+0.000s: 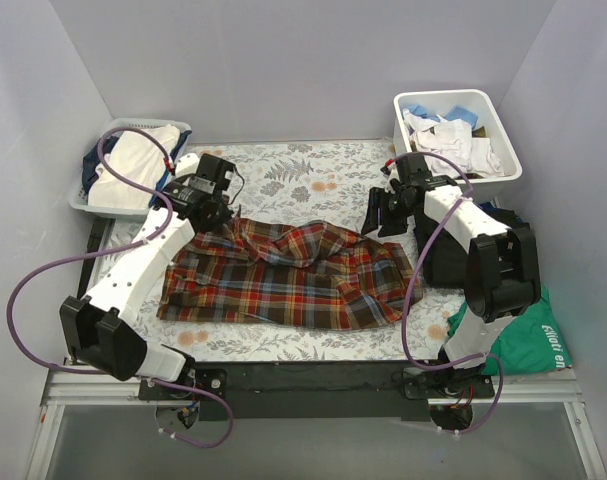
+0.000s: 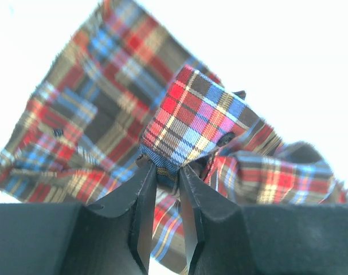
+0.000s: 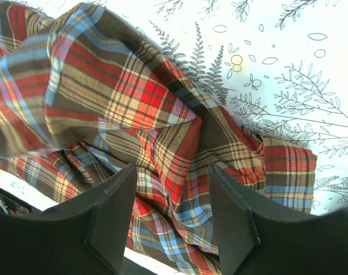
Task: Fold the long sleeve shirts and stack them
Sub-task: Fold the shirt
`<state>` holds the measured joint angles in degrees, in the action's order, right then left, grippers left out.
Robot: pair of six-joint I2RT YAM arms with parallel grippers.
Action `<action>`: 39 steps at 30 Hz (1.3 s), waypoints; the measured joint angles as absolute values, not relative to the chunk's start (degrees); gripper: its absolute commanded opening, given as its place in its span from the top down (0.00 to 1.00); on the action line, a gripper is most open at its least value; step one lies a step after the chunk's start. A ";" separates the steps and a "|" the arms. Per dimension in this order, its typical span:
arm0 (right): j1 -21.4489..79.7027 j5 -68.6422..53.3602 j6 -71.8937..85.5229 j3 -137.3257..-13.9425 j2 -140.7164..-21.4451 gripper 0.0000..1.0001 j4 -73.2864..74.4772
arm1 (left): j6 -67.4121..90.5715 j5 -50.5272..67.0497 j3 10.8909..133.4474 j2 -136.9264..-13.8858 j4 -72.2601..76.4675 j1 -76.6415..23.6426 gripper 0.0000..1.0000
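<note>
Left wrist shows my left tool point(image 2: 167, 169) pinched on the plaid shirt point(image 2: 196, 109), right wrist shows my right tool point(image 3: 172, 175) spread apart over it, top view shows white lettering on the green cloth point(image 1: 523, 340) unreadable.

The shirt point(image 1: 283, 275) sprawls across the middle of the worktop point(image 1: 313, 170), basket point(image 1: 143, 123) in the far left corner, bin point(image 1: 448, 96) far right, another garment point(image 1: 528, 340) off the near right corner.

The flannel shirt point(image 1: 288, 275): red, brown, blue and yellow plaid. The table cover point(image 1: 313, 170): white, grey leaf print, orange spots. The garment point(image 1: 523, 335) at near right: green, white lettering.
</note>
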<state>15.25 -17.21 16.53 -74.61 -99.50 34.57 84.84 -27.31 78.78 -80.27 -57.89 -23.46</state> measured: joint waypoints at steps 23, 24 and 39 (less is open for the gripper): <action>19.66 -7.53 13.39 -75.33 -103.42 0.39 35.88 | 79.33 -40.14 86.00 -85.38 -48.77 -13.02 0.81; 19.68 -7.05 13.52 -75.33 -103.39 0.39 35.88 | 79.20 -40.10 86.00 -85.30 -48.64 -12.71 0.78; 19.62 1.98 14.15 -79.50 -109.32 0.41 38.26 | 73.71 -19.66 74.98 -89.49 -43.81 -10.98 0.40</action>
<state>19.62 1.98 14.15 -79.50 -109.32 38.26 73.71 -19.66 74.98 -89.49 -43.81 -10.98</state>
